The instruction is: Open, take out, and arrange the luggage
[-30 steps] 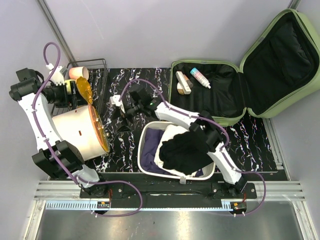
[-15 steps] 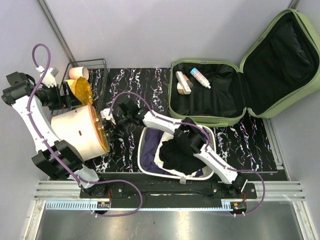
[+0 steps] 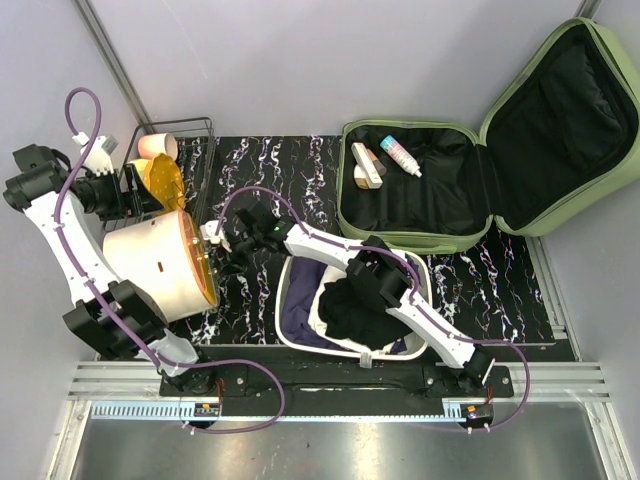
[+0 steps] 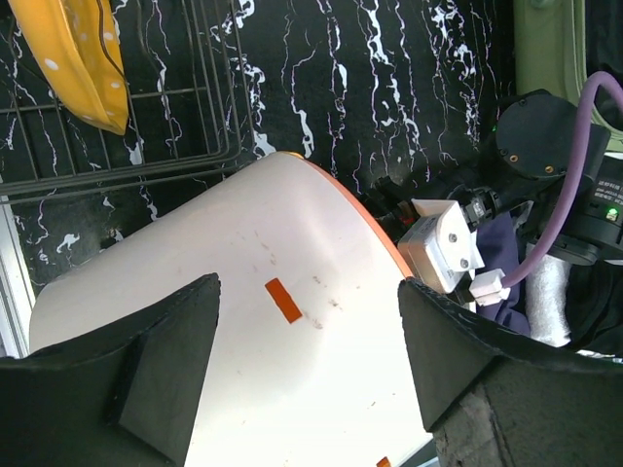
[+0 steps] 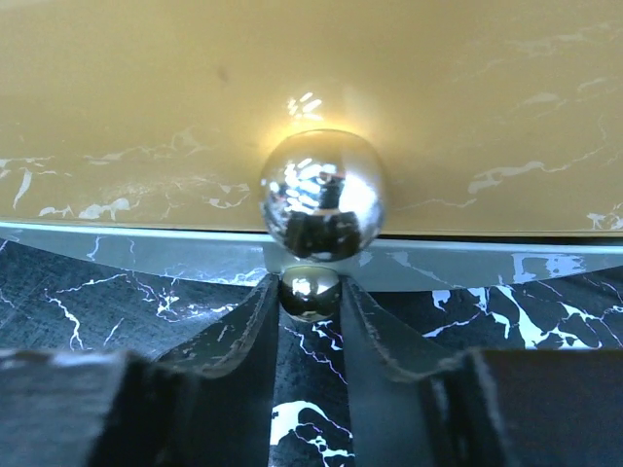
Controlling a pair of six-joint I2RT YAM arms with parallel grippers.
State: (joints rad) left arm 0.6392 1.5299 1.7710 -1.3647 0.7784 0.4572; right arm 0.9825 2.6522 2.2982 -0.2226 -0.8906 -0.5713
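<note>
1. A black tabletop veined with white (image 3: 270,160) sits between plain grey walls.
2. At the far left a wire rack (image 3: 207,150) holds a pink cup (image 3: 158,146) and a yellow dotted dish (image 4: 83,58).
3. The left gripper (image 4: 307,287) hangs by the rack. Its fingers (image 4: 170,365) are spread wide with nothing between them, above the flank of a white cabinet.
4. That white cabinet is rounded, and its amber drawer fronts face right.
5. The right gripper (image 5: 308,287) reaches left across the table to the drawer fronts. Its fingers (image 5: 243,331) stand narrowly apart with a small shiny ball between the tips. A larger chrome knob (image 5: 321,195) on a drawer front sits just beyond them. Whether the pads press on anything cannot be told.
6. A white bin (image 3: 292,256) at the near middle holds dark clothes (image 3: 360,310).
7. The luggage (image 3: 560,130) lies at the far right, open. Its lid leans back toward the wall and its base is flat on the table.
8. A slim tube (image 3: 400,155) and a small box (image 3: 367,165) lie in the base, at its back left.
</note>
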